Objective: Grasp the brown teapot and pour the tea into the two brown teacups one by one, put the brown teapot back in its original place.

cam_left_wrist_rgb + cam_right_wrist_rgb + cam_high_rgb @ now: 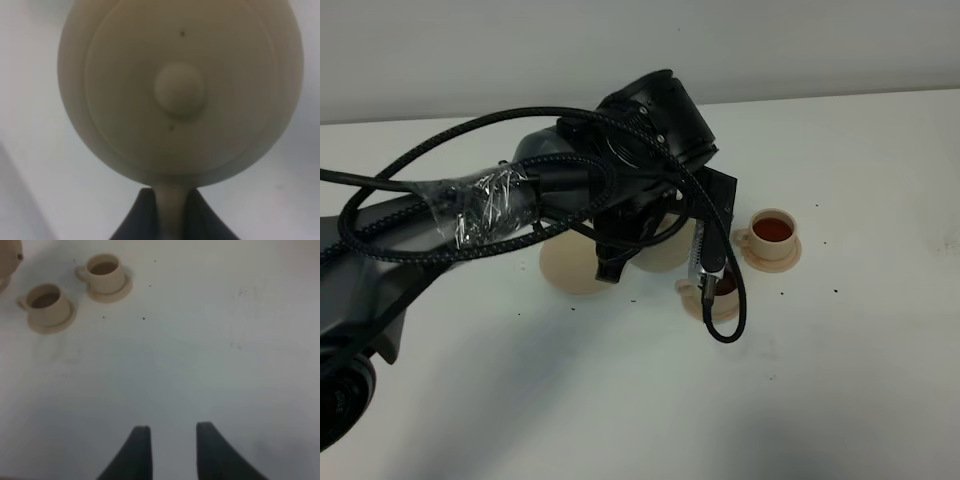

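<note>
The brown teapot (180,90) fills the left wrist view, seen from above its knobbed lid. My left gripper (172,192) is shut on its loop handle. From the high camera my left arm covers most of the teapot (665,252), which is between the original place, a wide saucer (568,268), and the nearer teacup (723,290). The farther teacup (772,230) holds dark tea. Both teacups (46,301) (105,271) show in the right wrist view, far from my open right gripper (170,432).
A black braided cable (725,320) loops from the left arm over the nearer cup. White tabletop (860,360) stretches to the right and front. A few small dark specks (144,318) lie on it near the cups.
</note>
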Controlling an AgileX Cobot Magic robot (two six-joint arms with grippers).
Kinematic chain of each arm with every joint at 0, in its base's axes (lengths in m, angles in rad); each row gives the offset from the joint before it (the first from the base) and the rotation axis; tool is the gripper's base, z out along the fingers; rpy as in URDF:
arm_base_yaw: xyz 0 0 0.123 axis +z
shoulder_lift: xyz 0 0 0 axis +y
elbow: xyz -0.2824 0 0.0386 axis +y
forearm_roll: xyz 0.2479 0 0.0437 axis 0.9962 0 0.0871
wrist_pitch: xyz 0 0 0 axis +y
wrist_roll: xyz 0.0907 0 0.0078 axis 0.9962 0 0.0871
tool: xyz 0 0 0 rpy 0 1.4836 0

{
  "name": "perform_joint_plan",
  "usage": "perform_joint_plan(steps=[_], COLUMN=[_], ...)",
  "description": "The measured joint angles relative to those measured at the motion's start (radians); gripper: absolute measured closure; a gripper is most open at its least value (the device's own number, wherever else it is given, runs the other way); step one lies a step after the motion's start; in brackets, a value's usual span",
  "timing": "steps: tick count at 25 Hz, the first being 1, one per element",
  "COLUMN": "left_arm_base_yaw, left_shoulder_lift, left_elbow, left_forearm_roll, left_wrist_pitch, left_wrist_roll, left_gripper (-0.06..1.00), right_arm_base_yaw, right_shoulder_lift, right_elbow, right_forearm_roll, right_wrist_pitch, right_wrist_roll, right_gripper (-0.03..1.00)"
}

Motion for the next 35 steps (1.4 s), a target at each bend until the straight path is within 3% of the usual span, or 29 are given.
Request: perform_joint_plan(steps=[6, 10, 30, 35], left_arm_base_yaw=[0.080, 0.131, 0.141, 0.145], left_shoulder_lift=[0.000, 0.000, 0.000, -0.002], left_elbow=[-0.028, -0.028, -0.028, -0.028], left_forearm_roll=[-0.251, -0.371, -0.392, -0.354], left_wrist_pitch=[0.035, 0.036, 0.016, 0.085], left_wrist_roll=[-0.019, -0.036, -0.055, -0.122], left_gripper=[0.82, 0.82, 0.82, 0.82], right_arm_base_yaw=[0.000, 0.000, 0.000, 0.000], right_shoulder_lift=[0.000, 0.000, 0.000, 0.000], right_elbow=[0.000, 0.000, 0.000, 0.000], right_forearm_roll=[0.000, 0.000, 0.000, 0.000], right_wrist_pitch=[0.000, 0.000, 0.000, 0.000], right_wrist_roll=[0.000, 0.000, 0.000, 0.001], right_gripper=[0.73, 0.73, 0.73, 0.73])
